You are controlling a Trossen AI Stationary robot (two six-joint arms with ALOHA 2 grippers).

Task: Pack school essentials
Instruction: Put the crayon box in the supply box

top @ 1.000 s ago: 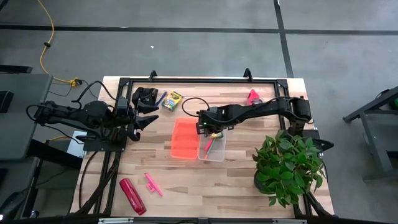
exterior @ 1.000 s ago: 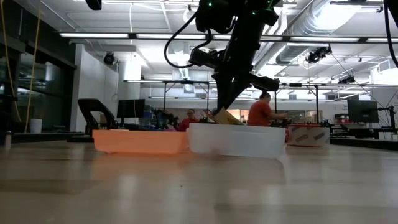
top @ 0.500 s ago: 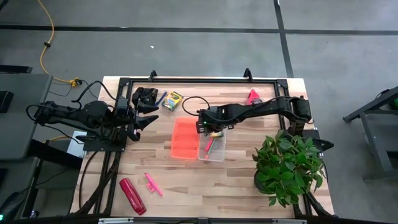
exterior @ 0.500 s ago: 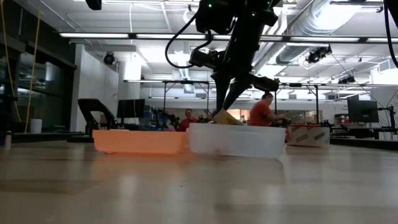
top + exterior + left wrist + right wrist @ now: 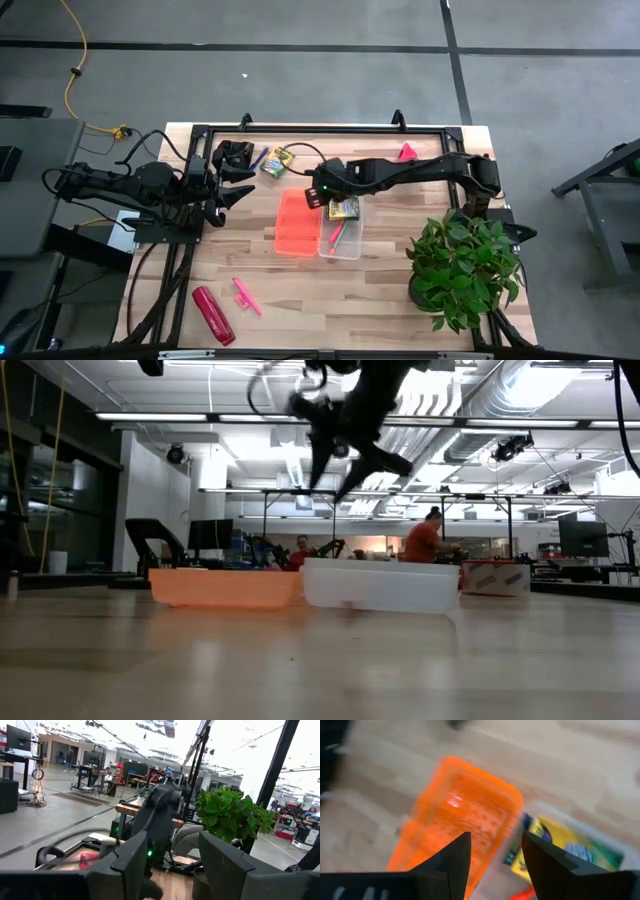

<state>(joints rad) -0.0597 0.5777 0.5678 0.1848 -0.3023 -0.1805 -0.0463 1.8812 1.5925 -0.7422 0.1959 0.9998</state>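
- worktop (image 5: 400, 290): a black frame runs along its far and left edges; a potted plant (image 5: 463, 265) takes the near right corner.
- clear bin (image 5: 340, 240) sits mid-worktop with the orange lid (image 5: 296, 224) flat beside it on its left, the two touching or nearly so. open wood in front of both, toward the near edge.
- right gripper (image 5: 316, 192) hangs above the far end of the lid and bin, lifted off the worktop in the low view (image 5: 330, 435). fingers (image 5: 455, 857) apart, nothing between them.
- crayon box (image 5: 344, 208) lies at the far end of the bin, just beside the right gripper, long axis roughly across the bin. a thin pink pen and a green pencil (image 5: 335, 235) lie in the bin too, long axes along the bin's length.
- second crayon box (image 5: 277, 160) rests on the worktop near the far edge, tilted; a blue pen (image 5: 259, 158) lies just left of it, slanted.
- left gripper (image 5: 240, 190) waits at the left edge, over the frame, fingers (image 5: 131, 855) apart and empty.
- pink marker (image 5: 244, 295) lies near the front edge, long axis diagonal, beside a long red object (image 5: 212, 314), which is also diagonal.
- a pink thing (image 5: 407, 152) sits at the far right, beside the right arm.
- a person in a red top (image 5: 420, 540) shows in the room behind the bin.
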